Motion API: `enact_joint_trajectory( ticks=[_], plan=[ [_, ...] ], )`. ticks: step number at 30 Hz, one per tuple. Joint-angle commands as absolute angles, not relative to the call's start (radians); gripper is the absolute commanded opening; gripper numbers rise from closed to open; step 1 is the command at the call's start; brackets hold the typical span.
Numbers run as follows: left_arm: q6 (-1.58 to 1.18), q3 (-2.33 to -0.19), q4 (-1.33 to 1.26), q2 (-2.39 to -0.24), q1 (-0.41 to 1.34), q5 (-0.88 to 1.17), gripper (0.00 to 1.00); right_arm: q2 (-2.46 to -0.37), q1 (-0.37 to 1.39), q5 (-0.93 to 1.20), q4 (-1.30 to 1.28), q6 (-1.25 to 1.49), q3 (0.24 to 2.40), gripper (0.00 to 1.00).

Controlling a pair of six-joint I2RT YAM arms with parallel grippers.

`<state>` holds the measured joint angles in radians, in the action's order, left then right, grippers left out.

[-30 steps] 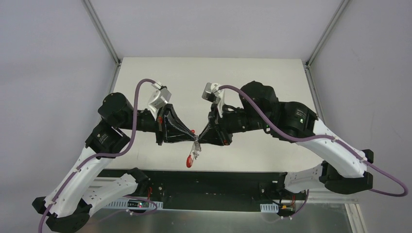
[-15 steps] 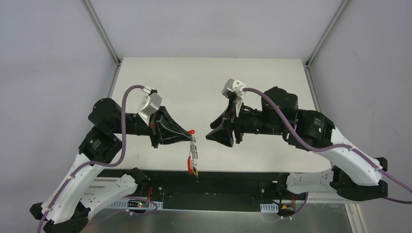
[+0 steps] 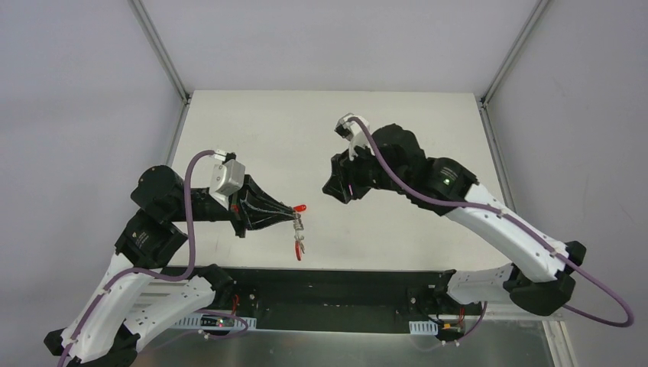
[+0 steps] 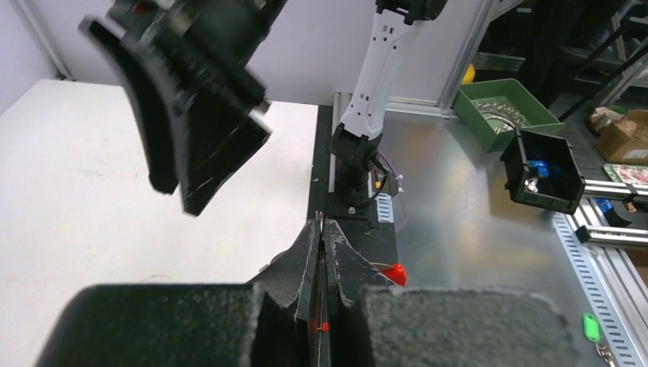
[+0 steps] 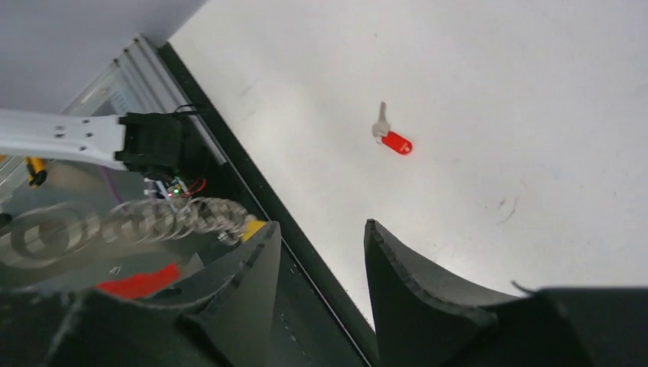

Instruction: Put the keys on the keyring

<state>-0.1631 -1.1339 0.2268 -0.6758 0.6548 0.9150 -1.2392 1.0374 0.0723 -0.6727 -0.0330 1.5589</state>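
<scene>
My left gripper (image 3: 293, 218) is shut on the thin metal keyring. A bunch with a coiled silvery part and a red tag (image 3: 297, 249) hangs below its tips, above the table's front edge. In the left wrist view the pads (image 4: 306, 252) pinch the thin ring (image 4: 322, 226), with a red tag (image 4: 395, 273) beside them. My right gripper (image 3: 333, 191) is open and empty, lower than the left one, farther back and to its right. The right wrist view, past the open gripper (image 5: 321, 225), shows one silvery key with a red tag (image 5: 390, 138) lying on the table. That key is hidden in the top view.
The white table (image 3: 328, 122) ends in a black front rail (image 3: 336, 283). The hanging bunch shows blurred at the left of the right wrist view (image 5: 176, 218). A green bin (image 4: 500, 111) and a black box (image 4: 544, 172) stand off the table.
My right gripper has let go at the ring, opened and moved down, to the back and right. My left gripper has barely moved, still holding the ring with the bunch hanging.
</scene>
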Motion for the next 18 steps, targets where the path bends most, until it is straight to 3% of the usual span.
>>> enact_joint_trajectory(
  ticks=[1, 7, 18],
  plan=[
    [-0.095, -1.135, 0.261, -0.656, 0.658, 0.836, 0.0, -1.32, 0.948, 0.131, -0.562, 0.078, 1.471, 0.48],
    [-0.081, -1.123, 0.327, -0.618, 0.658, 0.719, 0.0, -1.401, 0.873, 0.205, -0.368, 0.147, 1.319, 0.5],
    [-0.067, -1.078, 0.407, -0.592, 0.657, 0.606, 0.0, -1.713, 0.928, 0.254, -0.19, 0.014, 1.312, 0.5]
  ],
)
